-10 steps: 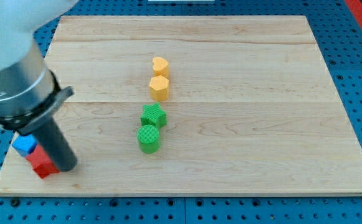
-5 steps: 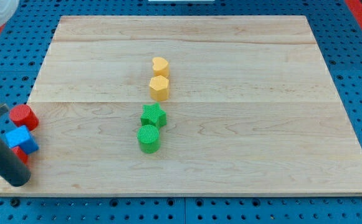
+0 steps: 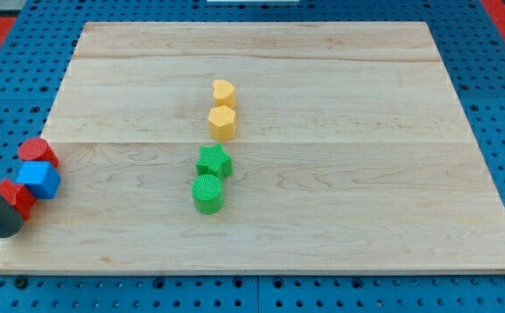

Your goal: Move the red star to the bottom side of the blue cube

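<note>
While my tip (image 3: pixel 9 231) rests bare at the board's left edge, touching the red star (image 3: pixel 15 196) from about seven o'clock, that star lies at eight o'clock of the blue cube (image 3: pixel 39 179), pressed against it. A red cylinder (image 3: pixel 36 151) sits at the cube's twelve. No containers are present; green and yellow blocks stand well apart.

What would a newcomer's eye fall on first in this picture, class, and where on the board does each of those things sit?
First comes the line of four blocks at mid-board: a yellow heart, a yellow hexagon, a green star and a green cylinder. Next is the cluster at the view's left edge, where a blue cube sits between a red cylinder and a red star, with my tip just below.
</note>
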